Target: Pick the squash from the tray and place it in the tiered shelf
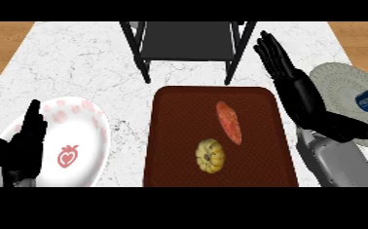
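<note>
A small yellow squash lies on the dark red tray, toward its near middle. A red elongated vegetable lies on the tray just beyond it. The black tiered shelf stands at the far side of the counter, behind the tray. My right hand is raised at the tray's right, fingers straight and open, above and right of the squash and holding nothing. My left hand shows at the lower left edge, open with fingers up, over the white plate.
A white plate with red strawberry marks lies left of the tray. A grey plate with a blue can on it sits at the right edge, partly behind my right forearm. The marble counter meets wooden floor at the far corners.
</note>
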`<action>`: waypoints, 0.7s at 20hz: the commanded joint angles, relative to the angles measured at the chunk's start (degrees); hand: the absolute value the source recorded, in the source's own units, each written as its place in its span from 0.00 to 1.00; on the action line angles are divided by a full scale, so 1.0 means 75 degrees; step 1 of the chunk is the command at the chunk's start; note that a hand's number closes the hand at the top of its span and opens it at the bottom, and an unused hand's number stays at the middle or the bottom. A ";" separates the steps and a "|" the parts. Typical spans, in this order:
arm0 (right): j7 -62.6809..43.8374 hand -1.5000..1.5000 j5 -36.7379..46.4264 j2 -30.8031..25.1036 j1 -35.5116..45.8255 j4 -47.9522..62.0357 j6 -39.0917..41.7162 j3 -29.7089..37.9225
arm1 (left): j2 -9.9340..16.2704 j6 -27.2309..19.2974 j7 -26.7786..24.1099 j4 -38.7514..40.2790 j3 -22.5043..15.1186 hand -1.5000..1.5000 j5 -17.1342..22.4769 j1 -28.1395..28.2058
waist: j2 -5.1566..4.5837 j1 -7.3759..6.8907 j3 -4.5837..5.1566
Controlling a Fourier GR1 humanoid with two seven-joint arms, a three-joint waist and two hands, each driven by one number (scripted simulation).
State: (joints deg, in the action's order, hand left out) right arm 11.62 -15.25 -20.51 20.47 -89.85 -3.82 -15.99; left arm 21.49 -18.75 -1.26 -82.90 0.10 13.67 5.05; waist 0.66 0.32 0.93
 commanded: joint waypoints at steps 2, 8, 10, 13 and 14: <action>-0.0904 0.00 0.1894 -0.0700 -0.0275 -0.0764 -0.1483 -0.0271 | 0.0086 0.0468 -0.0176 0.0097 -0.0408 0.50 -0.0215 0.0204 | 0.0036 0.0275 -0.0084; -0.1724 1.00 0.4688 -0.2951 -0.0773 0.0091 -0.2854 0.0612 | 0.0456 0.0981 0.0175 -0.0043 -0.0930 0.50 -0.0376 0.0592 | 0.0203 0.1663 0.0063; -0.2373 1.00 0.4837 -0.2106 -0.1356 -0.0773 -0.3663 0.0362 | 0.0364 0.1296 0.0177 -0.0137 -0.1289 0.50 -0.0373 0.0523 | 0.0121 0.1266 -0.0056; -0.2941 0.00 0.5593 -0.1341 -0.2031 -0.1688 -0.3934 -0.0727 | 0.0321 0.1513 0.0345 -0.0386 -0.1665 0.50 -0.0509 0.0266 | 0.0013 0.0623 -0.0089; -0.3047 0.00 0.5859 -0.1378 -0.2224 -0.2095 -0.3772 -0.1106 | 0.0224 0.1454 0.0400 -0.0327 -0.1706 0.50 -0.0532 0.0165 | 0.0022 0.0654 -0.0082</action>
State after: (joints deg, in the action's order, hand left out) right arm -6.30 21.64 -33.19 8.62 -98.85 -29.36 -18.21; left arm 27.36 -10.63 -0.17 -86.16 -6.44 9.44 6.45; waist 1.68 6.88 -0.40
